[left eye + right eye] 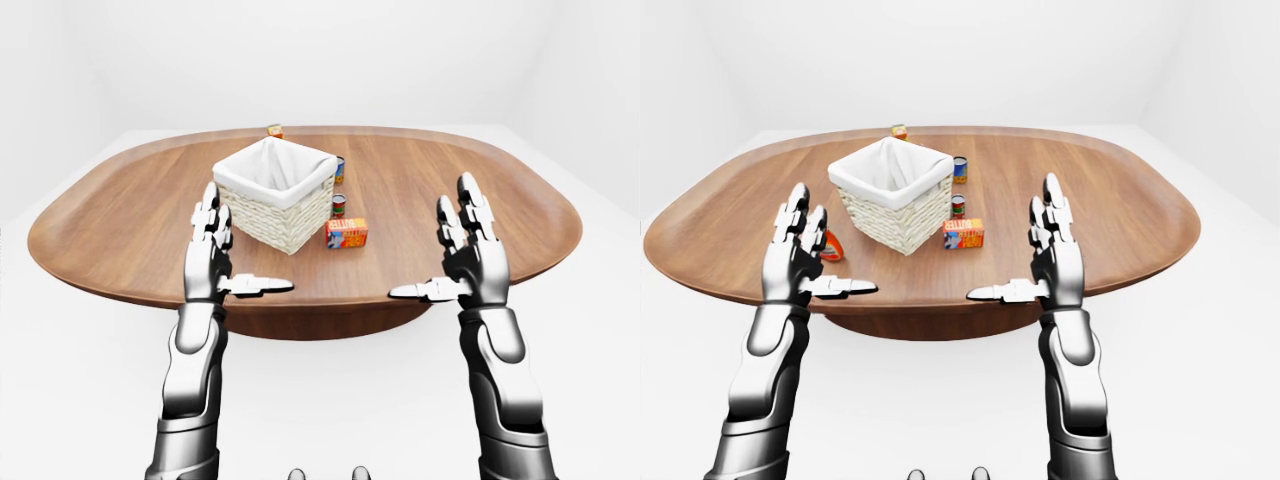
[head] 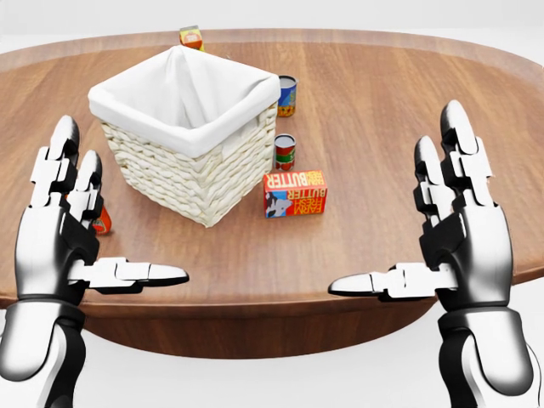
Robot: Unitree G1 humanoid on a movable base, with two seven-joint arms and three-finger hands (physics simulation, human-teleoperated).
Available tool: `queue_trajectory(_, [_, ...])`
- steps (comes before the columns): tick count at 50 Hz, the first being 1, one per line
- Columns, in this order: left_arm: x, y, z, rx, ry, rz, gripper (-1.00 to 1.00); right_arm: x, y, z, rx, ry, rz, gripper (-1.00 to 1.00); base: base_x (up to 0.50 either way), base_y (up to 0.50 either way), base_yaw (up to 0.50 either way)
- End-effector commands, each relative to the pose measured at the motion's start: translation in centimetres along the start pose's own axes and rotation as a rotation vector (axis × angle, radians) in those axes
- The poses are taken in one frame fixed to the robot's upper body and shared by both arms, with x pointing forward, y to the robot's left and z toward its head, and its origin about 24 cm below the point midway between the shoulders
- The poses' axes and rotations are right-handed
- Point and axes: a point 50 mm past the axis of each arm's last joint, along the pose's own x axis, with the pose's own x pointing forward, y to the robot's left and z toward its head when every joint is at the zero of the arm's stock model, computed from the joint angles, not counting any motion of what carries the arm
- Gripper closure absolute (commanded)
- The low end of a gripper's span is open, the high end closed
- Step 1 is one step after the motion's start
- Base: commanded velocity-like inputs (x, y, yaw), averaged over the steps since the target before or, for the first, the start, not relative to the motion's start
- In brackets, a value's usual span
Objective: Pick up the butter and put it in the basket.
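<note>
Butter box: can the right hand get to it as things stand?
Probably yes. The butter box lies in the open beside the basket, and nothing stands between it and the open right hand.

Glossy chrome-silver arms; each multi-fingered left hand (image 2: 64, 242) and right hand (image 2: 455, 242) shows segmented plates, apparently dark-jointed.

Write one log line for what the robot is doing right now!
phase: pre-reach | left robot hand: open | right robot hand: open | butter: on table, beside basket
</note>
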Motion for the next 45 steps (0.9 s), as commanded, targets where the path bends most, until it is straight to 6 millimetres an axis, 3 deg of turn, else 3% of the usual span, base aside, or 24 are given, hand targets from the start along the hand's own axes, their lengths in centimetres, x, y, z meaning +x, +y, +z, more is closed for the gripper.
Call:
queue_trajectory(1, [0.01, -0.13, 0.60, -0.002, -0.026, -0.004, -1.00, 0.03, 0.30, 1.00, 0.018, -0.045, 0.014, -1.00, 0.11, 0.49, 0.00])
queue_trajectory(18, [-0.06, -0.28, 0.48, -0.016, -0.021, -0.008, -1.00, 0.15, 0.82, 0.89, 0.031, -0.043, 0.021, -1.00, 0.21, 0.49, 0.00])
queue_trajectory(45, [-0.23, -0.34, -0.11, -0.024, 0.003, -0.009, -1.00, -0.32, 0.60, 0.99, 0.066, -0.045, 0.021, -1.00, 0.47, 0.22, 0.00])
